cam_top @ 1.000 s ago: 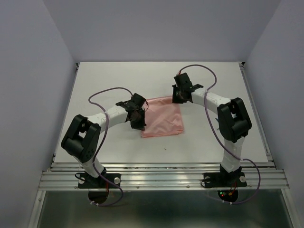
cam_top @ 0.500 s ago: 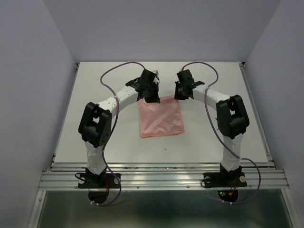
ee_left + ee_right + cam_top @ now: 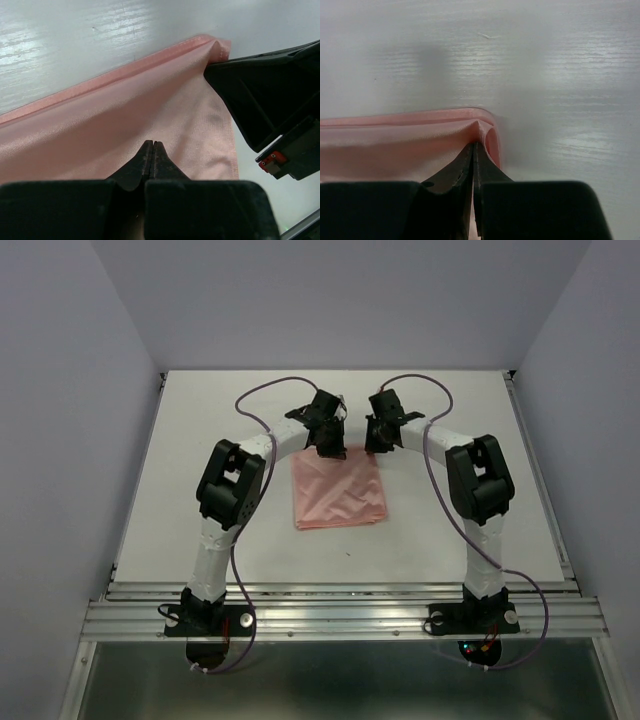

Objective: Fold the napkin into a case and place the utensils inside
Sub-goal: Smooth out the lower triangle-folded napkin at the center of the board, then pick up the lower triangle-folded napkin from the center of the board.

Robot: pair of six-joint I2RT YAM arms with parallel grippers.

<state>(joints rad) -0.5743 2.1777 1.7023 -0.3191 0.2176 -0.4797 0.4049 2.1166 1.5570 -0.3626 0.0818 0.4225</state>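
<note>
Shifted right since 0.5 s ago: left end effector [image 3: 331,447]. Lying flat mid-table [image 3: 200,440] between 2 arms: salmon napkin [image 3: 340,490]. At far edge, left end effector pressed closed, tips on cloth, pinch unclear. At far right corner, right end effector [image 3: 474,146] clamped on puckered napkin.

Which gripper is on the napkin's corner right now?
The right gripper: the napkin corner puckers up at its shut tips. The left gripper has its shut tips over flat cloth, back from the edge.

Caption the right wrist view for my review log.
Right pincer shut on the folded corner of the thin salmon-pink cloth napkin on white table.
</note>
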